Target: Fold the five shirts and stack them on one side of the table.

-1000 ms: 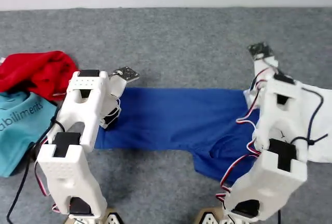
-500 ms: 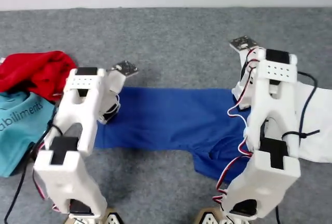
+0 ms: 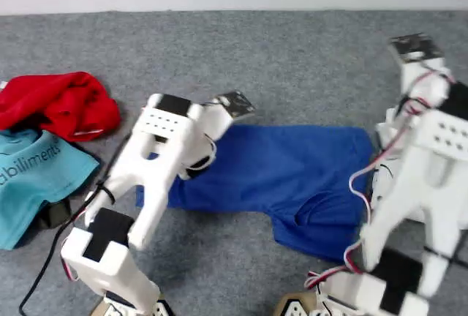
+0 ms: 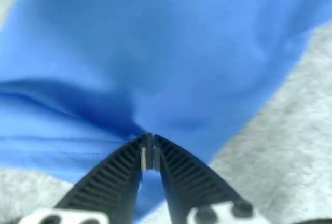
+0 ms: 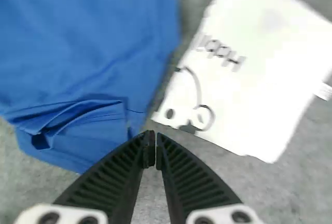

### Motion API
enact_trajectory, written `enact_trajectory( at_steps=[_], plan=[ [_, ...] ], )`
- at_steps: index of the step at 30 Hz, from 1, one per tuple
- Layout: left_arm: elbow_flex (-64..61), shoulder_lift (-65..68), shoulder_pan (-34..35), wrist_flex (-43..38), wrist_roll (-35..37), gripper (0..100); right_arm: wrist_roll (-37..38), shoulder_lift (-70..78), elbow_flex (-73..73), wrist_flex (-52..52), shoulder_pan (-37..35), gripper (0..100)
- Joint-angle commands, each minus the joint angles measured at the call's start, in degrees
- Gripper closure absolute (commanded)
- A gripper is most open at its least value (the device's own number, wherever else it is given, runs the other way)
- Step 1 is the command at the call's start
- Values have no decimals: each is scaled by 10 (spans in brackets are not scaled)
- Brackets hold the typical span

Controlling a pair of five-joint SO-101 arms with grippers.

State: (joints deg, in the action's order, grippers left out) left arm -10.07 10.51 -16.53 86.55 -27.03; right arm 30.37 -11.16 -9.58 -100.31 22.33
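Blue shirt (image 3: 292, 170) is lying about mid-table, a bit toward the near edge. It's mostly flat, with a sleeve doubled over at its near right corner.

On my left wrist feed the left gripper (image 4: 149, 152) has its fingers pinched together right on that shirt. The cloth bunches into creases that run straight into the tips, but I'd say it isn't holding the fabric. From the high view that gripper is at the end of the shirt facing the table's left edge, tucked under the left arm (image 3: 150, 173).

Right gripper (image 5: 151, 149) has its fingers pressed together too, with nothing between them as far as I can see. It sits just off the blue shirt's doubled-over corner, right where that shirt comes up beside the white shirt (image 5: 254, 73). It's raised well above the cloth. The white shirt lies flat toward the table's right edge, mostly behind the right arm (image 3: 424, 184) in the high view.

Further out, the red shirt (image 3: 62, 104) is crumpled by the left edge of the grey table (image 3: 292, 60). The teal shirt (image 3: 33, 177) is touching it on the near side. Both are apart from the blue one.
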Motion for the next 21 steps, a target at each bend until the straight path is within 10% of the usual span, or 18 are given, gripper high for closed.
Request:
enact_trajectory(
  at_steps=[1,9,21],
  plan=[
    [44,-34,-47,36,3,985,4,-74,29,-22,44,984],
    [68,-35,-36,106,3,984,6,-188,139,-21,80,984],
    [67,-36,215,140,-73,984,6,-294,236,-20,77,984]
  ],
)
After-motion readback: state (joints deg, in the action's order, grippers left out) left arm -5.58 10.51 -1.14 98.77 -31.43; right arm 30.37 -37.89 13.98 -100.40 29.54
